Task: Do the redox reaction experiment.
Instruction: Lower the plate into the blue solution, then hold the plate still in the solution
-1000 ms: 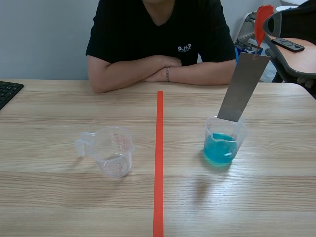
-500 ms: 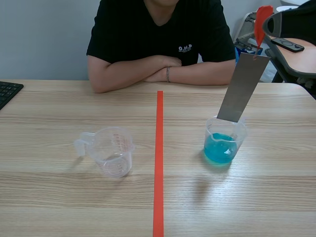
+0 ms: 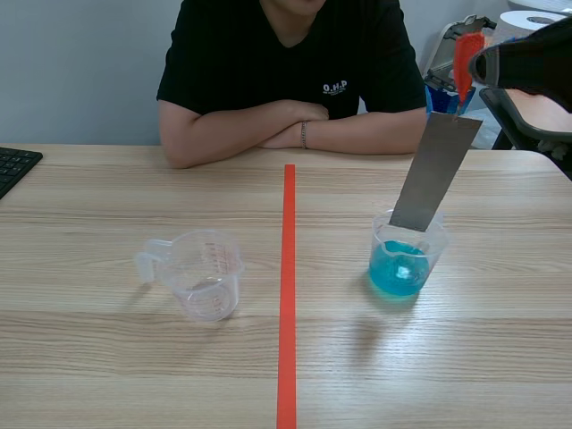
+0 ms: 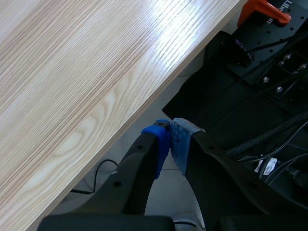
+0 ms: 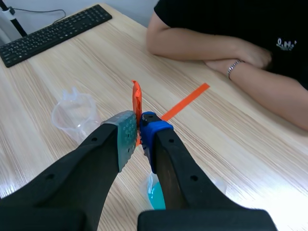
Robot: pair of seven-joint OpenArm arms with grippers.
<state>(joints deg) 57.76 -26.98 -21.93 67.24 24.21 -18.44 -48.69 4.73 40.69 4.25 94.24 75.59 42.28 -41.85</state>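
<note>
Jaws of the right gripper [image 3: 478, 64] pinch the orange-red tab [image 3: 462, 58] at the top of the metal strip [image 3: 435, 170].

Scene view: the strip hangs tilted, with its lower end inside the blue-liquid beaker [image 3: 407, 255], right of the tape line [image 3: 288, 286]. The empty beaker [image 3: 206, 273] stands left of the line, well apart. A person [image 3: 286, 71] sits across the table with arms folded. To do the step well, the strip should probably go down slowly and stay off the rim, so the light beaker neither tips nor slides, and the grip should stay on the tab, clear of the liquid. Compared with the frame one second earlier, the gripper and tab sit lower and nearer the middle, and the strip reaches slightly deeper into the beaker. Both beakers are unmoved.

Left wrist view: the left gripper [image 4: 172, 139] has its pads pressed together on nothing and sits off the table [image 4: 72, 72] edge.

Right wrist view: the pads clamp the tab [image 5: 137, 101] edge-on. The strip below is hidden by the fingers. Blue liquid [image 5: 155, 195] shows under the gripper, and the empty beaker [image 5: 74, 113] lies beside it, toward the keyboard [image 5: 53, 31].
</note>
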